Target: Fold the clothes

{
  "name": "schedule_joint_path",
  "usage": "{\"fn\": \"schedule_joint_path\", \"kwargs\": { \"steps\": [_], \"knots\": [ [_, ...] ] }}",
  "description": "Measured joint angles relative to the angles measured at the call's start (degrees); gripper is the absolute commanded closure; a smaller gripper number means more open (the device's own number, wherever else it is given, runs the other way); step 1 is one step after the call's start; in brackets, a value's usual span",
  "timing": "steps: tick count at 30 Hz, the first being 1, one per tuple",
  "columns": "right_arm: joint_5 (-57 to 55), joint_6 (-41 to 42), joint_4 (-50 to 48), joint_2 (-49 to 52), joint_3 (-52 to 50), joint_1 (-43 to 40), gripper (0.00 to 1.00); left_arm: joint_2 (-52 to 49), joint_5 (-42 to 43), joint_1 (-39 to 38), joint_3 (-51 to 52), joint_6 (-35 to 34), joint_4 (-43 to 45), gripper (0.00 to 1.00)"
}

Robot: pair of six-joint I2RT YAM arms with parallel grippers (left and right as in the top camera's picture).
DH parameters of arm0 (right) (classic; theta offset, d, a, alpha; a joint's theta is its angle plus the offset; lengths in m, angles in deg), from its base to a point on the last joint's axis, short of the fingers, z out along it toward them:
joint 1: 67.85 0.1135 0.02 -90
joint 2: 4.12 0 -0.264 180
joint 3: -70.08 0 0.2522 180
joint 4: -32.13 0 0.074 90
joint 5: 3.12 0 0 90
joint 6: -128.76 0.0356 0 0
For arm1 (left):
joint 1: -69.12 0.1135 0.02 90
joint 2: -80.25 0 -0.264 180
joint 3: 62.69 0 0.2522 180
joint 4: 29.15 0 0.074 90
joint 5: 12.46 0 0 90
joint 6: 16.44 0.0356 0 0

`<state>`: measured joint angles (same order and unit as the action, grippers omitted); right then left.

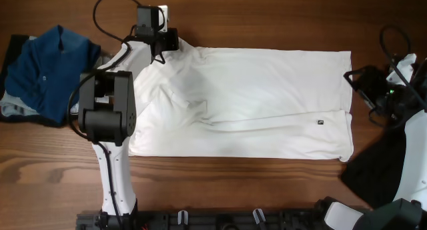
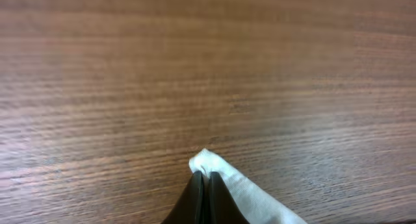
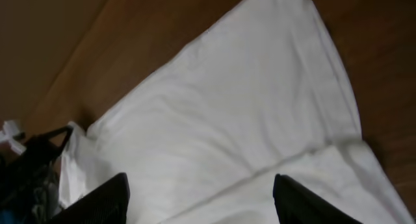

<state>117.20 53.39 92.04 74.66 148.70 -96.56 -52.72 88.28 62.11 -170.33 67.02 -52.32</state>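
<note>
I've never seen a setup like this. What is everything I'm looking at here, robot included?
white shirt: one, white, spread flat across the middle of the table
label: one, small and dark, on the shirt near its hem
blue garment: one, blue, on top of a pile at the left end
black garment: one, black, at the right end, partly under the right arm
table: one, brown wood, under everything
left arm: one, black and white, over the shirt's left end
right arm: one, black and white, at the right edge
left fingers: one pair, black, shut on a shirt corner
right fingers: one pair, black, open by the shirt's right end
</note>
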Motion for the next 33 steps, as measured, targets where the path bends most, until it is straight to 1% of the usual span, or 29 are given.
{"fn": "schedule_joint_path", "kwargs": {
  "steps": [6, 10, 14, 18, 19, 20, 22, 24, 26, 28, 29, 31, 33],
  "knots": [
    [-1.1, 1.7, -10.0, 0.0, -0.1, 0.0, 0.29, 8.9, 0.0, 0.4, 0.2, -0.4, -0.7, 0.96],
    [-1.5, 2.2, -15.4, 0.1, -0.1, 0.2, 0.29, 16.1, -0.4, 0.3, 0.0, -0.6, -5.9, 0.96],
    [-1.5, 2.1, -17.9, 2.1, -0.1, 1.0, 0.29, 18.9, -1.0, 0.4, -0.6, -0.3, -16.3, 0.96],
    [-1.5, 2.2, -18.1, 5.5, -0.1, 1.6, 0.29, 18.8, -3.6, 0.3, -0.3, -0.2, -33.5, 0.96],
    [-1.5, 2.2, -18.3, 6.4, -0.1, 1.6, 0.29, 18.8, -4.1, 0.4, -0.2, -0.2, -39.1, 0.92],
    [-1.5, 2.2, -18.3, 6.9, -0.1, 1.6, 0.29, 18.8, -4.6, 0.4, -0.1, -0.2, -42.2, 0.85],
    [-1.5, 2.2, -18.4, 8.1, -0.2, 1.6, 0.29, 18.6, -5.5, 0.4, 0.1, -0.3, -49.3, 0.75],
    [-1.5, 2.2, -18.6, 8.7, -0.2, 1.6, 0.28, 18.6, -6.3, 0.4, 0.2, -0.2, -52.9, 0.64],
    [-1.5, 2.2, -19.5, 8.7, -0.3, 1.6, 0.27, 18.6, -7.4, 0.4, 0.2, -0.3, -53.3, 0.61],
    [-1.5, 2.2, -20.1, 8.7, -0.3, 1.6, 0.25, 18.6, -8.6, 0.4, 0.2, -0.2, -50.9, 0.58],
    [-1.5, 2.2, -20.3, 8.7, -0.3, 1.6, 0.25, 18.6, -8.9, 0.4, 0.2, -0.2, -49.1, 0.57],
    [-1.5, 2.2, -20.7, 8.7, -0.3, 1.6, 0.24, 18.6, -9.4, 0.4, 0.2, -0.2, -43.3, 0.51],
    [-1.5, 2.2, -20.7, 8.7, -0.3, 1.6, 0.24, 18.6, -9.4, 0.4, 0.2, -0.2, -37.6, 0.51]
  ]
}}
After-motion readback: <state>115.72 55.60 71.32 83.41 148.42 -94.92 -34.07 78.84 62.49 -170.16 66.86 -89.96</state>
